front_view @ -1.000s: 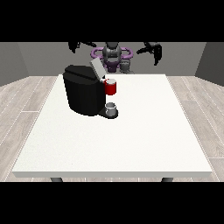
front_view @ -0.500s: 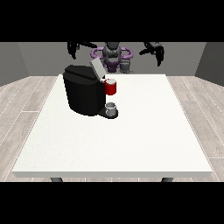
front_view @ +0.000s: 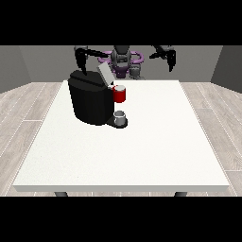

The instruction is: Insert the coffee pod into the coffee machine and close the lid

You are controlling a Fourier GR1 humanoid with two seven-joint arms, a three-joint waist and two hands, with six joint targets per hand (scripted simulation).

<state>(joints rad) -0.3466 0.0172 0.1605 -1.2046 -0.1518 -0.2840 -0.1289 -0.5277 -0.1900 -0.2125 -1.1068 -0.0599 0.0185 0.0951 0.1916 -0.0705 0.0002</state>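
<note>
The black coffee machine point(front_view: 90, 101) stands on the left half of the white table point(front_view: 156, 142), with its grey lid point(front_view: 104, 74) tilted up. A red thing at the machine point(front_view: 120, 95) sits at its front, and a small grey thing point(front_view: 120, 116) rests on its base below. Another grey thing point(front_view: 136, 72) shows at the table's far edge in front of the robot's torso; I cannot tell it for the pod. The hand at the view's left point(front_view: 82, 57) hangs above and behind the machine, fingers pointing down and holding nothing. The hand at the view's right point(front_view: 168, 56) is raised beyond the far edge, also holding nothing.
The robot's torso point(front_view: 122, 59) stands behind the table's far edge. The table's near and right parts show plain white surface. Wooden floor lies around the table.
</note>
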